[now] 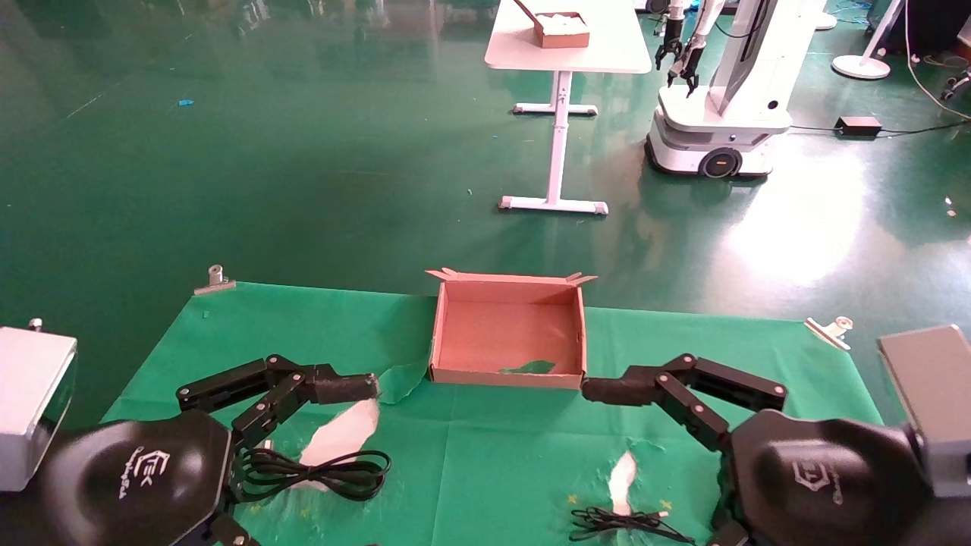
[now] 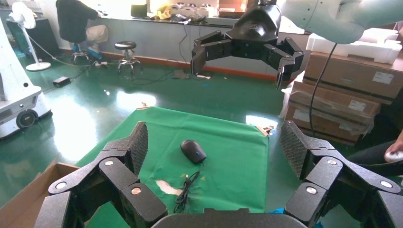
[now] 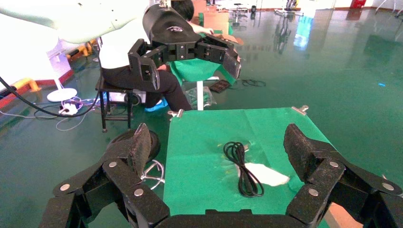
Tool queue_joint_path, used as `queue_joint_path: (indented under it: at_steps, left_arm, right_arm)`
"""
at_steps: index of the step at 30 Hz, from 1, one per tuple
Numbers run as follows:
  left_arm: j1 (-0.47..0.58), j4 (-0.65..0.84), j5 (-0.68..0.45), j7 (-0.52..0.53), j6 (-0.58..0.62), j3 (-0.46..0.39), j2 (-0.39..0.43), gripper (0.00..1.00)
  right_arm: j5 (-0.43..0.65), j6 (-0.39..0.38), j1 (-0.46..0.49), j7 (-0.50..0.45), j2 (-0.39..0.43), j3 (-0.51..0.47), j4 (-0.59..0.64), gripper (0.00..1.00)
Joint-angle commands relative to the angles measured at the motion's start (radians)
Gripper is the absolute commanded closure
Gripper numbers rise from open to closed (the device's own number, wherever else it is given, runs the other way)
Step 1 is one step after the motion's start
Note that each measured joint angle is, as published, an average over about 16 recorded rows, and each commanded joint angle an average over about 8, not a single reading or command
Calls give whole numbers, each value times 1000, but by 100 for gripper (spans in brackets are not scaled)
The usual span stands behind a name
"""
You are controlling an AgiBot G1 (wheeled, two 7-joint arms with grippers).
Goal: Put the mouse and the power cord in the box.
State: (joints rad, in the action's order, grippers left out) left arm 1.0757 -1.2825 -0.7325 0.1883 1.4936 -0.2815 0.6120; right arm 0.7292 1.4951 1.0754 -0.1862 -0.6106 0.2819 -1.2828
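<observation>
The brown cardboard box (image 1: 508,303) stands empty at the middle far side of the green cloth, and one of its corners (image 2: 28,197) shows in the left wrist view. The power cord (image 1: 322,472) (image 3: 243,168) lies looped at the near left, beside my left gripper (image 1: 358,388) (image 2: 216,147), which hovers open by the box's left corner. The black mouse (image 2: 193,151) rests on the cloth's right half, with its thin wire (image 1: 630,523) (image 2: 185,190) bundled nearby. In the head view the mouse is hidden under my right arm. My right gripper (image 1: 603,390) (image 3: 216,149) is open by the box's right corner.
The cloth (image 1: 485,455) has torn white patches (image 1: 341,432) (image 1: 622,478) and is held by clips (image 1: 215,279) (image 1: 831,330) at its far corners. Grey parts of my arms flank the table. Farther off stand a white table (image 1: 565,45) and another robot (image 1: 721,114).
</observation>
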Motion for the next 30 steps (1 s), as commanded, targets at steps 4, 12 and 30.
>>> queue_joint_path:
  at_steps: [4,12,30]
  left_arm:
    - [0,0,0,0,0,0,0,0]
    - [0,0,0,0,0,0,0,0]
    - [296,-34,-700,63,53,-286,45,0]
  right_arm:
    - [0,0,0,0,0,0,0,0]
    - [-1,0,0,0,0,0,0,0]
    - [579,-37,108,108,-13,181,-60,0]
